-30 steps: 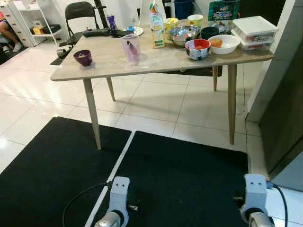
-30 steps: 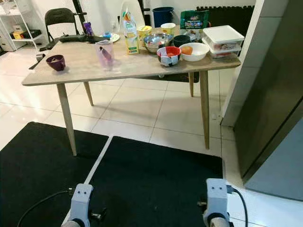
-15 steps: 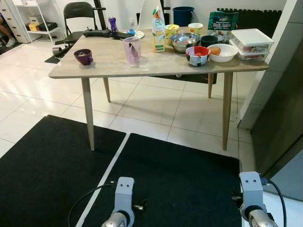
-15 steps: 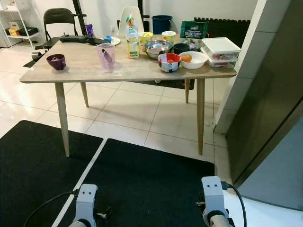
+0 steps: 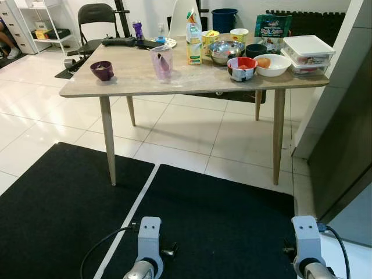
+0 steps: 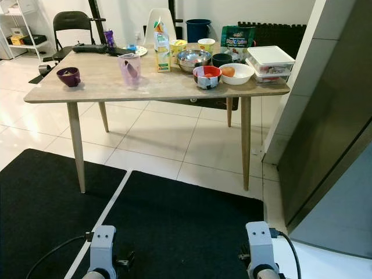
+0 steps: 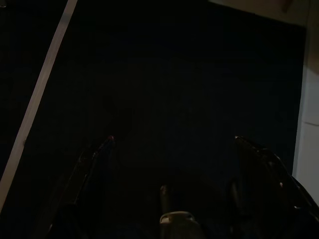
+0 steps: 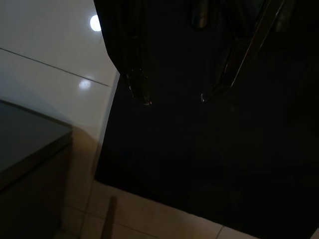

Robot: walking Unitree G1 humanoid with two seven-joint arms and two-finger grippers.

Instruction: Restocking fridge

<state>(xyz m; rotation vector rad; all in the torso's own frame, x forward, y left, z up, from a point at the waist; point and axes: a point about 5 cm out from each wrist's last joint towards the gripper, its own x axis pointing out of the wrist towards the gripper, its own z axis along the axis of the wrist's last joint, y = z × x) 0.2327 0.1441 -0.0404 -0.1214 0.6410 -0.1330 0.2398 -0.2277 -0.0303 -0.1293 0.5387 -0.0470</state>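
Left eye view compared with half a second ago: nearly the same framing, table point(image 5: 139, 78) a touch lower and nearer, everything on it unmoved relative to each other; a full second back, seen from farther left and tilted, so camera shift and not object motion. On the wooden top: purple bowl point(image 5: 102, 70) near the left end, clear measuring jug point(image 5: 162, 60) near the middle, juice carton point(image 5: 193, 43) behind it, steel mixing bowl point(image 5: 226, 50), red-and-white bowl point(image 5: 242, 67) just left of a white bowl point(image 5: 274, 64) holding something orange, stacked lidded containers point(image 5: 308, 49) at the right end, snack bag point(image 5: 272, 26) at the back. Dark fridge side point(image 6: 334, 122) along the right edge, better seen from the right eye. Black mat point(image 5: 209, 221) with a pale strip underfoot, both arms hanging low over it, well apart from the table. Left wrist view, very dark: left gripper point(image 7: 173, 139) over the mat, fingers spread wide, nothing between them. Right wrist view adds white tile and the mat's edge beside a dark cabinet base: right gripper point(image 8: 173, 99) with fingers parted, tips apart, empty.
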